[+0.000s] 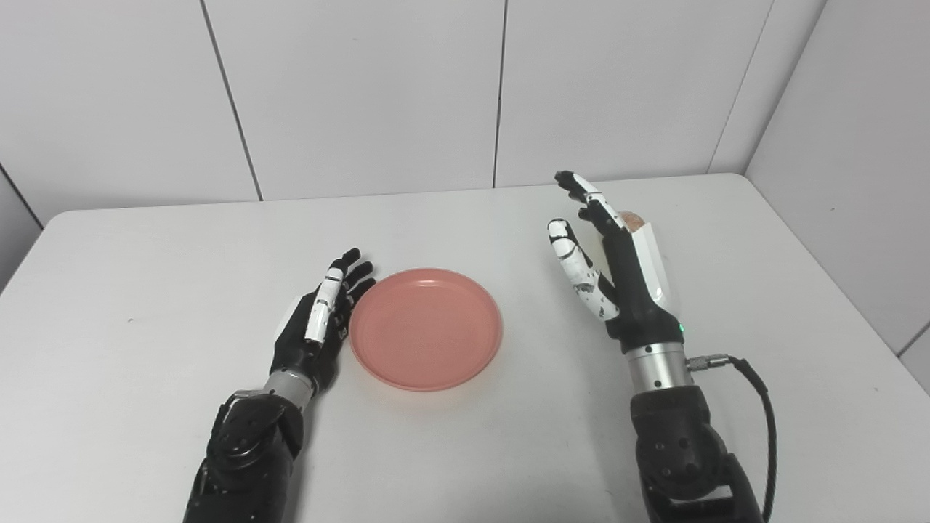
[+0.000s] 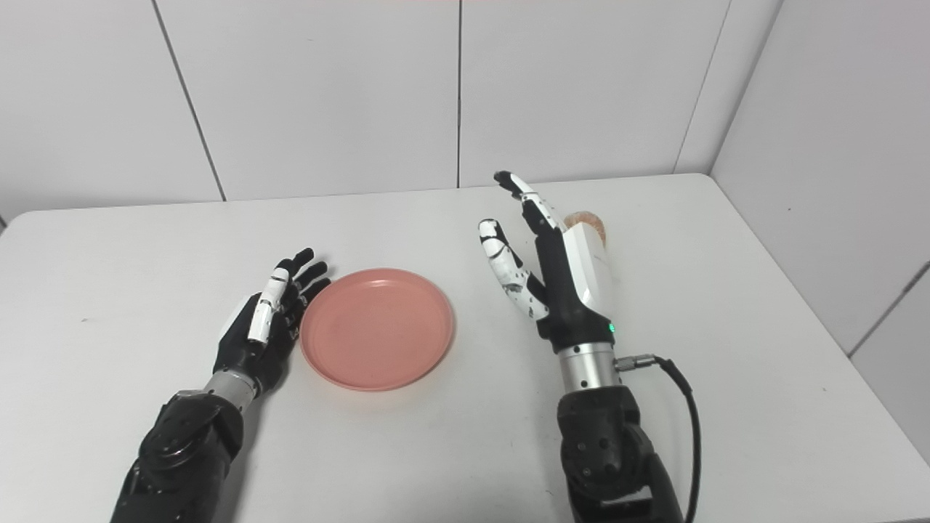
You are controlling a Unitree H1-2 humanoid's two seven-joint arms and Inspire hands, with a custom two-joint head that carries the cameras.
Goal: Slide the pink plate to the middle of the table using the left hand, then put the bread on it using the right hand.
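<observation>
Since the pink plate (image 1: 426,328) sits roughly mid-counter (image 1: 145,349), slide looks done — left hand (image 1: 314,319) flat beside its rim, fingers released. Bread (image 2: 587,221) lies behind the right hand (image 2: 554,270), which is spread and empty — pick-and-place not yet started.
</observation>
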